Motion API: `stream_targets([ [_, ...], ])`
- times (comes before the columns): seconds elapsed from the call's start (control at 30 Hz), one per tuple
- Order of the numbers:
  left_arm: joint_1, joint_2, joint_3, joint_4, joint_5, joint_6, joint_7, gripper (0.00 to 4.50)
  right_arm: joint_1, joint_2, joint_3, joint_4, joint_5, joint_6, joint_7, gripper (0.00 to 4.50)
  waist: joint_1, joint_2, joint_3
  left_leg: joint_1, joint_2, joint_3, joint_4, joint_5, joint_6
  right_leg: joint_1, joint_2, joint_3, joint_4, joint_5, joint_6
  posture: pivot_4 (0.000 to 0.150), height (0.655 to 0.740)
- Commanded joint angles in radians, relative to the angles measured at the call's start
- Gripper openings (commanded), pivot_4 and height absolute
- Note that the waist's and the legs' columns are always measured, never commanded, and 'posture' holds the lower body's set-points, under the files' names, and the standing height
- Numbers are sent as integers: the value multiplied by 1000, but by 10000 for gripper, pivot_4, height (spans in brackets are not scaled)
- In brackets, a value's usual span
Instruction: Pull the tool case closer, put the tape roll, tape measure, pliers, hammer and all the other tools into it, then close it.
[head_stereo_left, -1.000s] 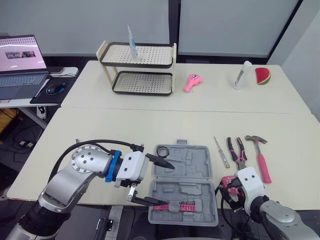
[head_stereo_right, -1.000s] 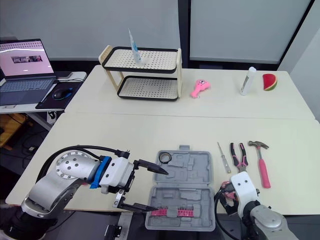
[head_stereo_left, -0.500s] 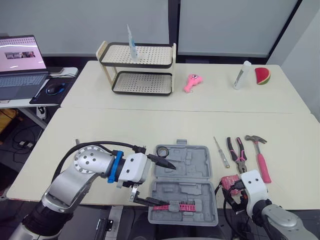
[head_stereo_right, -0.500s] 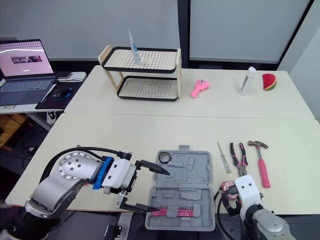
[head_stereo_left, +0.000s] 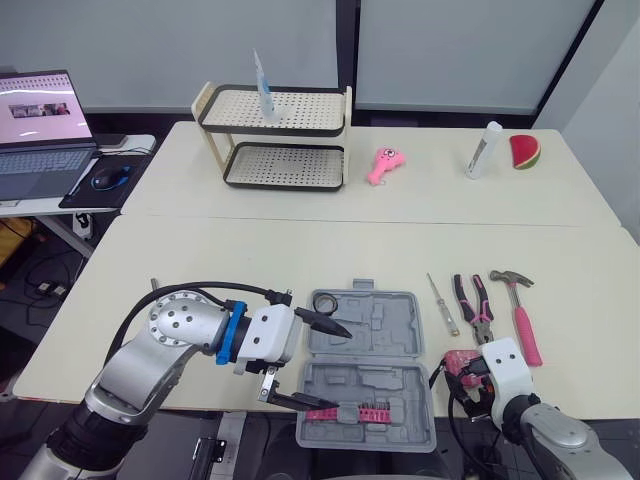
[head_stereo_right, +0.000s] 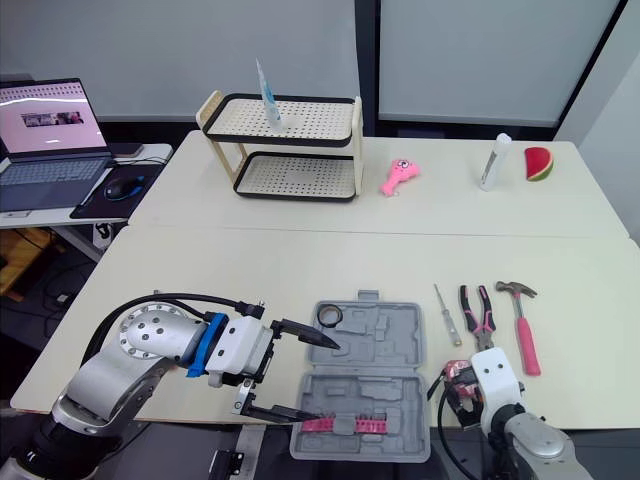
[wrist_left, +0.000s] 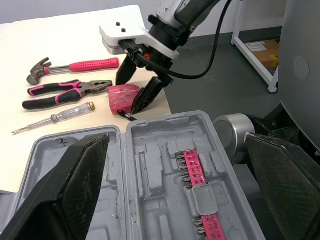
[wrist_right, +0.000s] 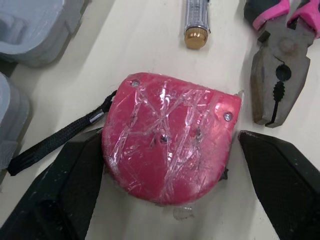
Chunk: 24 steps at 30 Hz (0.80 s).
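Observation:
The grey tool case (head_stereo_left: 385, 330) lies open at the table's front edge. A black tape roll (head_stereo_left: 323, 301) sits in its far left corner and a pink bit strip (head_stereo_left: 355, 412) in its near half. My left gripper (head_stereo_left: 323, 367) is open, its fingers straddling the case's left side. My right gripper (wrist_right: 170, 150) is open, with one finger on each side of the pink tape measure (wrist_right: 167, 145), which rests on the table just right of the case. A screwdriver (head_stereo_left: 443, 303), pink-handled pliers (head_stereo_left: 472, 305) and a pink hammer (head_stereo_left: 518, 310) lie beyond it.
At the back stand a two-tier rack (head_stereo_left: 275, 135), a pink toy (head_stereo_left: 383, 165), a white bottle (head_stereo_left: 483, 150) and a watermelon slice (head_stereo_left: 526, 152). A laptop (head_stereo_left: 40, 130) and a mouse (head_stereo_left: 105, 178) sit on a side desk to the left. The case's near half overhangs the table edge.
My left gripper has shifted slightly right toward the case. The right gripper has edged a little nearer around the tape measure, which has not moved.

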Motion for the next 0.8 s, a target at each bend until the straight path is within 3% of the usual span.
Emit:
stream_targets([
  [0.03, -4, -3, -2, -18, 4, -18, 8, 45000, -1, -11, -1, 2, -6, -11, -2, 33181, 0, 0, 0, 0, 0, 0, 0, 0, 0, 0, 0, 0, 0, 0, 0, 1500, 7290],
  [0.07, -3, -3, -1, -18, 5, -19, 9, 45000, -2, -12, -1, 3, -5, -10, -2, 31179, 0, 0, 0, 0, 0, 0, 0, 0, 0, 0, 0, 0, 0, 0, 0, 1500, 7290],
  [0.2, 6, -1, 1, -19, 9, -24, 14, 45000, -2, -33, -1, -5, -2, -20, 14, 31164, 0, 0, 0, 0, 0, 0, 0, 0, 0, 0, 0, 0, 0, 0, 0, 1500, 7290],
  [0.33, 19, 6, 7, -24, 9, -29, 17, 45000, 10, -151, -11, -31, 2, -77, 110, 31164, 0, 0, 0, 0, 0, 0, 0, 0, 0, 0, 0, 0, 0, 0, 0, 1500, 7290],
  [0.47, 41, 20, 16, -26, 8, -41, 10, 45000, -19, -360, -58, 1, 39, -197, 316, 31164, -5, 0, 0, 0, 0, 1, 0, 0, 0, 0, 0, 0, 0, 0, 0, 1500, 7290],
  [0.63, 66, 39, 18, -30, 10, -59, 1, 45000, -137, -654, -45, 190, 58, -485, 667, 31164, -11, 0, 0, 2, 0, 1, 0, 0, 0, 2, 0, 0, -1, 0, 0, 1500, 7290],
  [0.8, 99, 55, 24, -53, 13, -63, 10, 45000, -311, -790, 65, 404, 11, -800, 925, 31164, -15, 0, 1, 1, 1, 1, 0, 0, 0, 2, 1, 0, -1, 0, 0, 1500, 7290],
])
